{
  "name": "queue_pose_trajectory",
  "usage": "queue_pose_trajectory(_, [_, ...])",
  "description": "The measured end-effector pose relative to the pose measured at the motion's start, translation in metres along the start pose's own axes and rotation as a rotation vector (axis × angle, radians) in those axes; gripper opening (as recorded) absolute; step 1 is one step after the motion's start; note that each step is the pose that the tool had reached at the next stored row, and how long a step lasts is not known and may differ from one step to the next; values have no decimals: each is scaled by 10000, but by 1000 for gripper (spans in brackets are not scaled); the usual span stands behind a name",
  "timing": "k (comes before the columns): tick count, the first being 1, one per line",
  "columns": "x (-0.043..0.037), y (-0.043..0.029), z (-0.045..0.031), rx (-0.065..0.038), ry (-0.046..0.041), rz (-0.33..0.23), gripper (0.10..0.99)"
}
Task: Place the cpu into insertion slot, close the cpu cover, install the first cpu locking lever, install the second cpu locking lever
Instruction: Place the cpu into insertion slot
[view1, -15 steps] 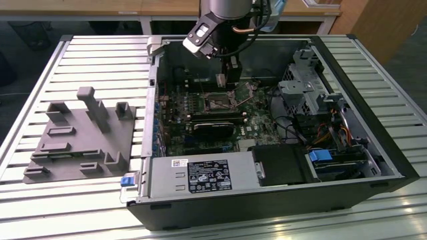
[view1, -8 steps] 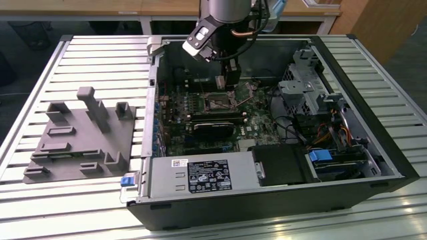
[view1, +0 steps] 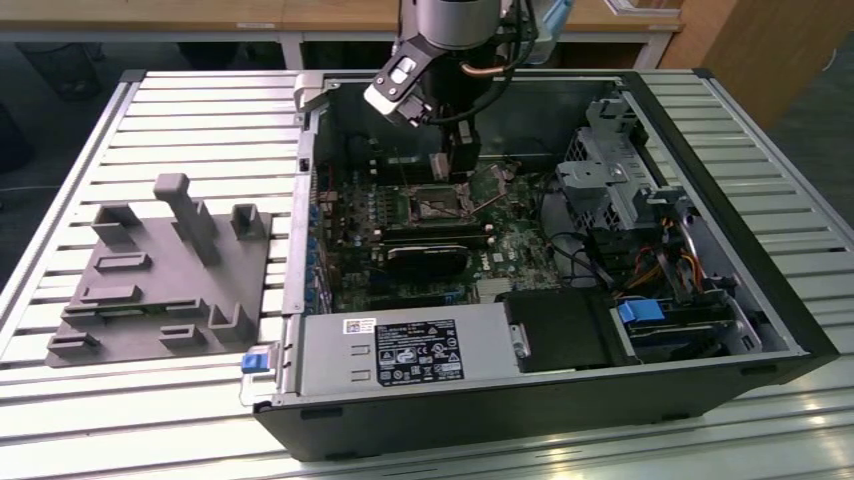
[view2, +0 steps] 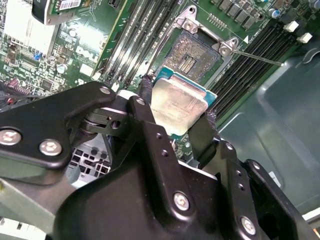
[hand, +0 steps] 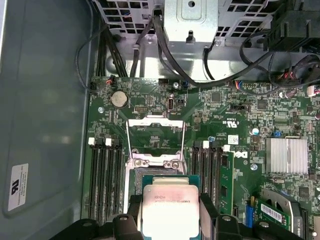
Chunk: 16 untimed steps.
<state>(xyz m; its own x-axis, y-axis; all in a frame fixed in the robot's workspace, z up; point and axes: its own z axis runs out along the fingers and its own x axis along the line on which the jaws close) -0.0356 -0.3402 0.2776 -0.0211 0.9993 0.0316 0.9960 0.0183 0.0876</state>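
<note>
Slatted pale metal desk (view1: 160, 110) carries a black open computer case (view1: 534, 420) lying on its side, with a grey moulded fixture block (view1: 160, 290) close beside it, toward the exterior view's left. Inside the case the arm's black two-fingered pincer (view1: 461, 172) hangs over the green circuit board (hand: 225, 115). Its jaws are drawn in to the width of the cpu (hand: 170, 210), a small flat square chip with a silver-beige metal top face, and clamp it by two opposite edges. The cpu is held clear of the board, just beside the insertion slot (view2: 192, 55), a small dark square socket with a silvery rim; in the second wrist view the chip's green edge overlaps the socket's near corner, so it is not seated. How high it hangs I cannot tell. The cpu cover (hand: 156, 122), a thin silvery square frame with a large window, stands swung open beyond the socket, and a thin wire locking lever (view2: 257, 57) lies out to one side, unlatched.

By my reading the first step, placing the cpu, is in hand, with cover and levers not yet closed. Finishing it calls for the chip to sit square over the socket, edges parallel to the rim and level, then a gentle descent, since a skewed or forced drop could bend the socket's contacts
</note>
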Motion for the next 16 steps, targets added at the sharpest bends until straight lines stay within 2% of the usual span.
queue_pose_trajectory(11, [0,-18,44,0,0,-1,541])
queue_pose_trajectory(16, [4,-32,98,0,0,1,541])
